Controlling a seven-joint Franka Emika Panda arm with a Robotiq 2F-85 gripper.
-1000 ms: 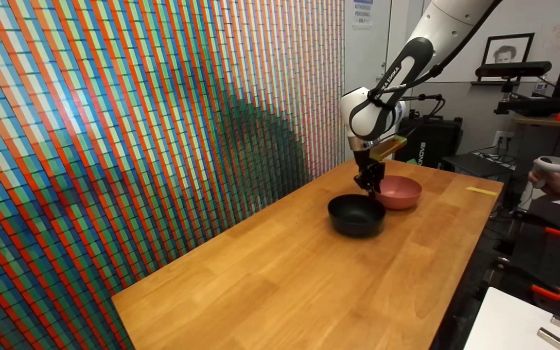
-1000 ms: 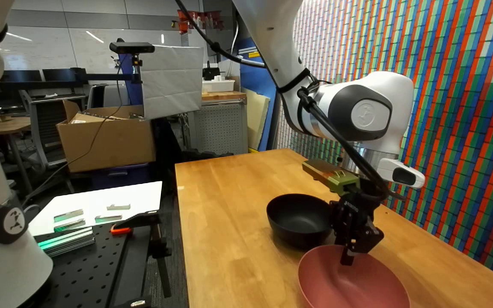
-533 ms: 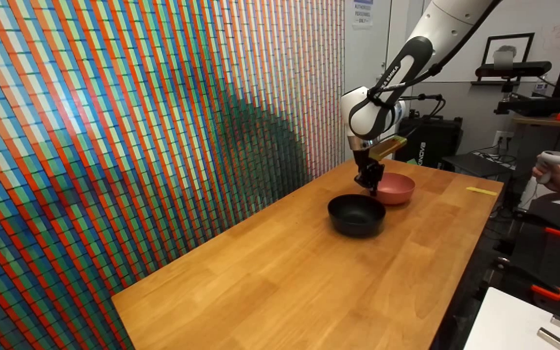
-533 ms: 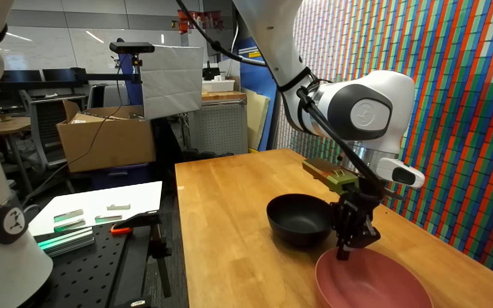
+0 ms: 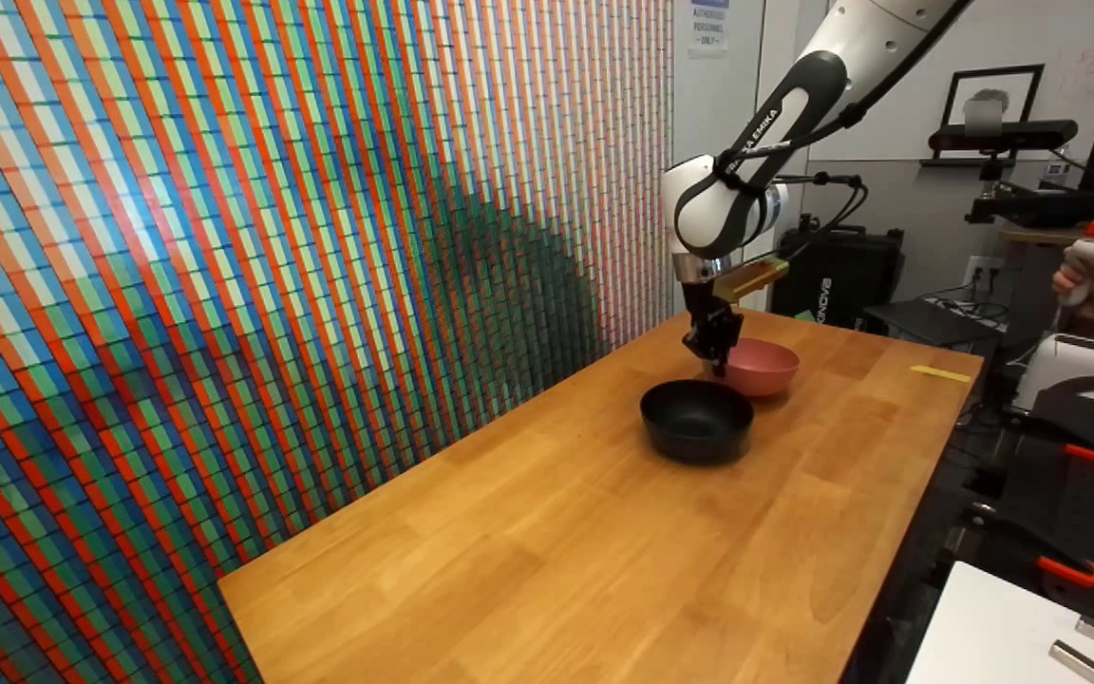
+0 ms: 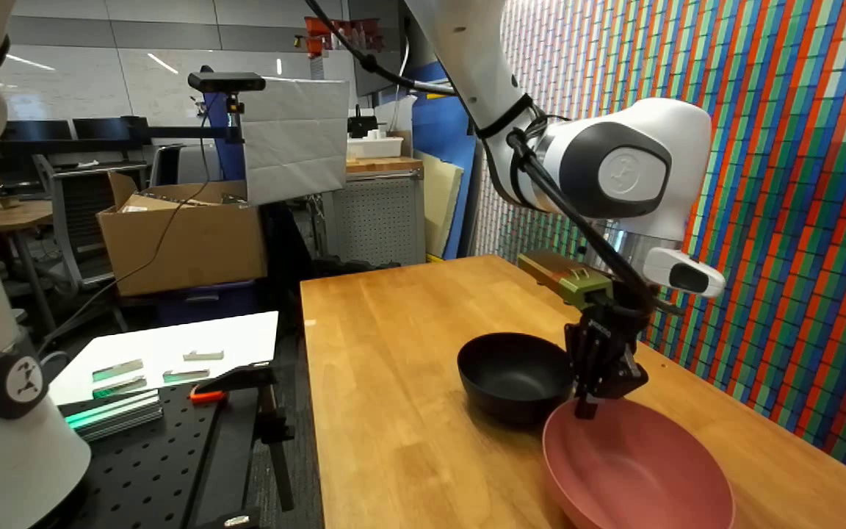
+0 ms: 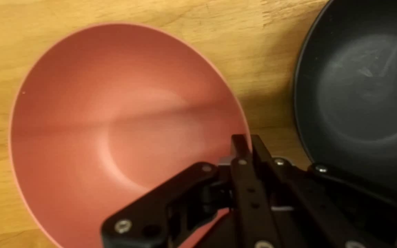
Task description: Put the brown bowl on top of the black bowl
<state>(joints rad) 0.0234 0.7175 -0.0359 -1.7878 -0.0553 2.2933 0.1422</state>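
Observation:
The brown bowl, reddish-pink and round, shows in both exterior views (image 5: 767, 372) (image 6: 643, 470) and fills the left of the wrist view (image 7: 126, 103). My gripper (image 5: 720, 366) is shut on its rim, on the side facing the black bowl. In the wrist view, one fingertip is inside the rim and one outside (image 7: 249, 142). The brown bowl looks slightly raised; whether it is fully off the table I cannot tell. The glossy black bowl (image 5: 696, 427) stands upright and empty close beside it, and also shows in an exterior view (image 6: 515, 378) and at the wrist view's right (image 7: 367, 93).
The wooden table (image 5: 528, 551) carries both bowls. A colourful tiled wall (image 5: 319, 237) runs along one long side. A hand holding a white controller (image 5: 1093, 275) is beyond the opposite edge. A white board with metal bars (image 6: 232, 330) stands beside the table.
The gripper's fingers have closed on the brown bowl's rim, and the bowl has shifted. Gripper and bowl have since risen a little. The black bowl has not moved.

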